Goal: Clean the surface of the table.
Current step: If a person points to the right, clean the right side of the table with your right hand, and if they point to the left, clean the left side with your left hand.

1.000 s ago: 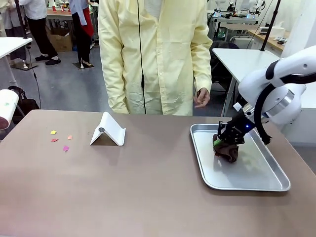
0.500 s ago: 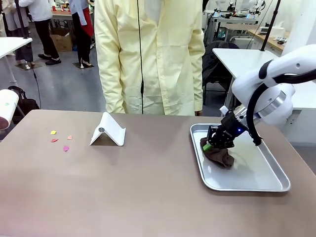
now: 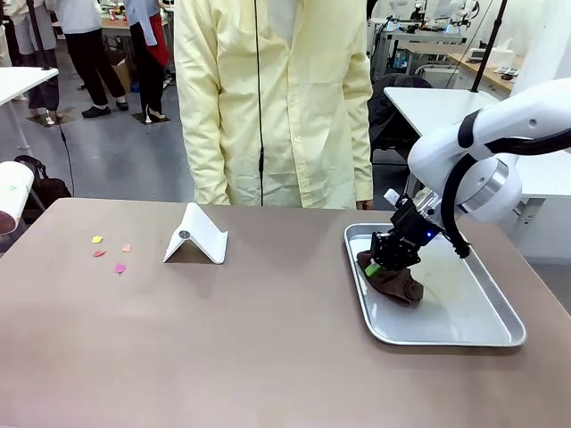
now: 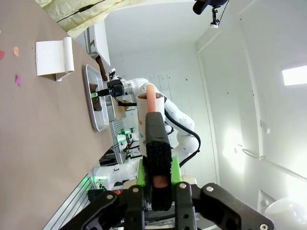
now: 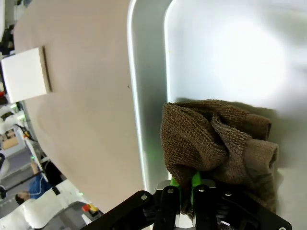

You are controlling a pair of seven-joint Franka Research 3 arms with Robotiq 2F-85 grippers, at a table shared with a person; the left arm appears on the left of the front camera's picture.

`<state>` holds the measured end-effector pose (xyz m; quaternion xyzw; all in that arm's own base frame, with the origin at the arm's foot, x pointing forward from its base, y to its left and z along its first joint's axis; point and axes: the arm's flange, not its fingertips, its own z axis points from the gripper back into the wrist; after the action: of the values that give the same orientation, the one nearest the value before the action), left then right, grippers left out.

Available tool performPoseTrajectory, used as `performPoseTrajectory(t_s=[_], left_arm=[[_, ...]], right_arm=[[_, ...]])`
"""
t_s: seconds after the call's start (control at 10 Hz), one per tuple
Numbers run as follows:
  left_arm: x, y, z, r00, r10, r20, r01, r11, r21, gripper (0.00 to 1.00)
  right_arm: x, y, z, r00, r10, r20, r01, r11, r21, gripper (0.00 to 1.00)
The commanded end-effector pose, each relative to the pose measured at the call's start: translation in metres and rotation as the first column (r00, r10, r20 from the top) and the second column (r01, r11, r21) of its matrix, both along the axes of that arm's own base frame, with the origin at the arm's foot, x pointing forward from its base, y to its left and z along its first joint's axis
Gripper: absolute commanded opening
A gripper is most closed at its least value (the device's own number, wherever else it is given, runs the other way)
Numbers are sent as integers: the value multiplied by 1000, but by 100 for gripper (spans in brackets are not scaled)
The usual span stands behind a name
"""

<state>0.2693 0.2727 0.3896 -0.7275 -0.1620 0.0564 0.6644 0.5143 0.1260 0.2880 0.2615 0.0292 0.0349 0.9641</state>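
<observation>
Right gripper [image 3: 376,266] is clamped on a brown terry cloth [image 3: 398,283], down by the left rim of the silver tray [image 3: 446,340]. In the wrist view the cloth is bunched up between the green pads, and part of it lies on the tray floor right by the left rim. Left gripper [image 4: 157,178] is well off to the tray's left and up off the tabletop. Its jaws look closed on a black and tan object.

Big stuff first: the taupe table [image 3: 268,357] runs way out to the left of the tray and also in front of it (the tray only takes up the right end). A person in a pale yellow coat [image 3: 272,98] stands at the far edge, behind and left of the tray. A folded white stand [image 3: 196,236] sits upright on the table left of the tray. Further left of the tray there are a few little coloured scraps [image 3: 119,267] lying on the surface, yellow, orange, red and pink.
</observation>
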Motion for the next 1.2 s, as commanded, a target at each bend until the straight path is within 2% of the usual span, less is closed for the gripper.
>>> performPoseTrajectory(t_s=[0.0,0.2,0.6,0.9,1.1], left_arm=[[-2,-2,2,1000,0,22,0,1000,-6,0],[-2,-2,2,1000,0,22,0,1000,-6,0],[-2,-2,2,1000,0,22,0,1000,-6,0],[-2,-2,2,1000,0,22,0,1000,-6,0],[-2,-2,2,1000,0,22,0,1000,-6,0]], right_arm=[[-20,-16,-25,996,79,-32,-82,990,-118,8],[-23,-40,-9,997,70,-15,-72,988,-138,8],[-32,-91,20,998,-28,61,36,990,-137,8],[-37,-123,30,987,-130,95,140,984,-110,8],[-37,-129,30,983,-156,101,166,982,-92,8]])
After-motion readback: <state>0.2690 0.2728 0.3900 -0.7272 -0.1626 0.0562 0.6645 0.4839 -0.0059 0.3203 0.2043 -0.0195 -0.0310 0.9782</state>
